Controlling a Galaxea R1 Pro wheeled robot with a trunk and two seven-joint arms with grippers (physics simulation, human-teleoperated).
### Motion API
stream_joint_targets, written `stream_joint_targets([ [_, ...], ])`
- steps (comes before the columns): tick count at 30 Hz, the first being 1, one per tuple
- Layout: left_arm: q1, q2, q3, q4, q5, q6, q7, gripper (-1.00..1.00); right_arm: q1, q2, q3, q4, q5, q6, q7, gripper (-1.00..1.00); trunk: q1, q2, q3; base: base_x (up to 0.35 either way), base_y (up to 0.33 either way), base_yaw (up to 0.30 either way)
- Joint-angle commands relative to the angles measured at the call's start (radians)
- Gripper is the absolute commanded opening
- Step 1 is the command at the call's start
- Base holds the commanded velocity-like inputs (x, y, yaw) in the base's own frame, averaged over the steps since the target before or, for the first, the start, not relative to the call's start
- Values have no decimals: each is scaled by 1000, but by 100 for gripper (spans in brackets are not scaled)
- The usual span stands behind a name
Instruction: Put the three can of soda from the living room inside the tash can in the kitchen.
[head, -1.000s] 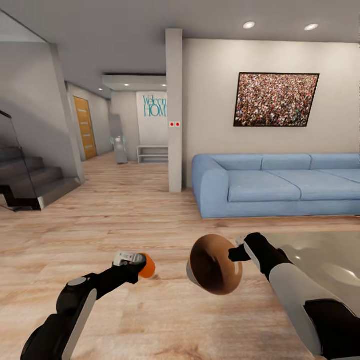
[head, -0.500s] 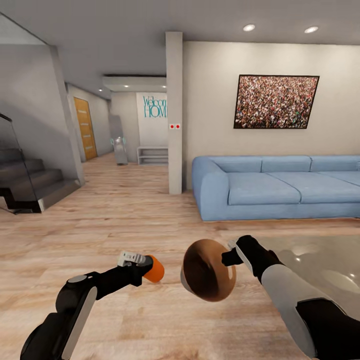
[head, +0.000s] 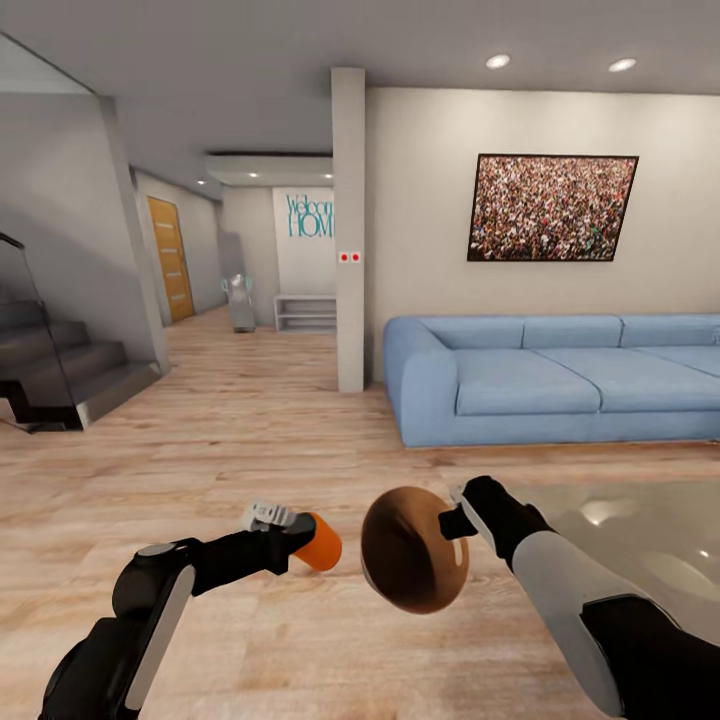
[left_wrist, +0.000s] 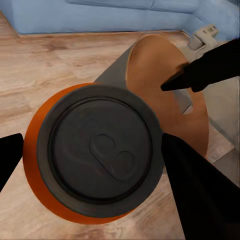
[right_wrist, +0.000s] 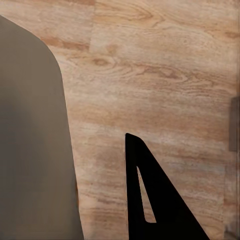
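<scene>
While the left gripper (head: 300, 535) clamps the small orange soda can (head: 322, 542), the right gripper (head: 452, 517) grips the round coppery-lined bin (head: 405, 550), tipped mouth-first toward the can.

Can (head: 322, 543) in left hand (head: 296, 535), beside bin (head: 412, 549); sofa (head: 555, 378) behind.

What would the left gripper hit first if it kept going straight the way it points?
Probably the bin's open mouth. The left gripper holds the orange can aimed at the coppery opening, which the right gripper holds tilted toward it. The can would enter first, though the gap's depth is unclear.
</scene>
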Motion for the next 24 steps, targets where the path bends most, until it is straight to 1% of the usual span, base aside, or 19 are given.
stream_joint_targets([
  [1,-6,1,0,0,-4,8,-16,-100,-1,2,-3,3,-8,0,-2,-100,-4,7,3,0,0,0],
  [4,-19,2,1,0,-4,24,-36,-100,-1,3,-1,7,-8,-1,-5,-100,-16,28,13,0,0,0],
  [9,-38,2,1,-1,-3,44,-44,-100,-1,4,0,8,-8,-2,-6,-100,-35,63,28,0,0,0],
  [14,-68,2,1,-1,-2,78,-92,-100,-1,4,1,10,-8,-2,-8,-100,-54,98,44,0,0,0],
  [15,-76,1,1,-1,-2,93,-106,-100,-1,4,2,11,-8,-2,-8,-100,-54,98,44,0,0,0],
  [20,-109,-2,1,-1,-2,129,-134,-100,-1,6,2,13,-8,-2,-8,-100,-54,98,44,0,0,0],
  [24,-126,-5,3,-1,-2,155,-157,-100,-1,15,4,13,-8,-3,-8,-100,-54,98,44,0,0,0],
])
